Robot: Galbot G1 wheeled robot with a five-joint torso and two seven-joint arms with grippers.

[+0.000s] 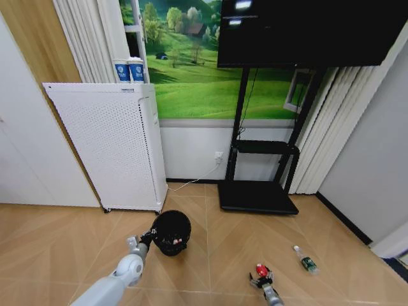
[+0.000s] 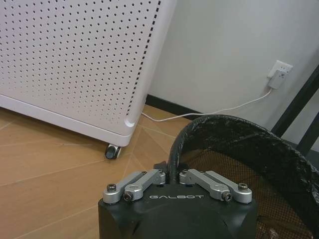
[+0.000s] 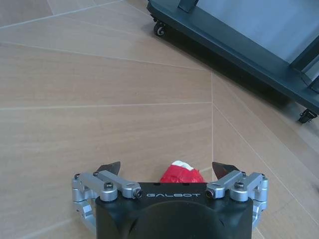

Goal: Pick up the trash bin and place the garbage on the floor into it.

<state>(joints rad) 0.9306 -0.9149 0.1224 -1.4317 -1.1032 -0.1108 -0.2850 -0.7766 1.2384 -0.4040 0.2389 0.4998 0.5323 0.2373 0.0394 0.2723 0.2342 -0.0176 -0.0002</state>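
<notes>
The black trash bin (image 1: 171,233) with its black bag lining stands on the herringbone wood floor (image 1: 64,236) in front of the white cabinet. My left gripper (image 1: 148,239) is shut on the bin's near rim (image 2: 173,164). A red-and-white piece (image 1: 177,241) lies inside the bin. To the right, my right gripper (image 3: 167,168) hangs low over the floor, open, with a red piece of garbage (image 3: 182,174) between its fingers. In the head view the red piece (image 1: 261,269) shows just ahead of that gripper (image 1: 262,278). A small clear bottle with a green label (image 1: 306,260) lies farther right.
A tall white perforated cabinet (image 1: 105,146) on casters stands behind the bin. The black screen stand's wheeled base (image 1: 255,196) sits against the back wall, and a white power cord (image 1: 194,180) runs along the skirting. Open floor lies between bin and red piece.
</notes>
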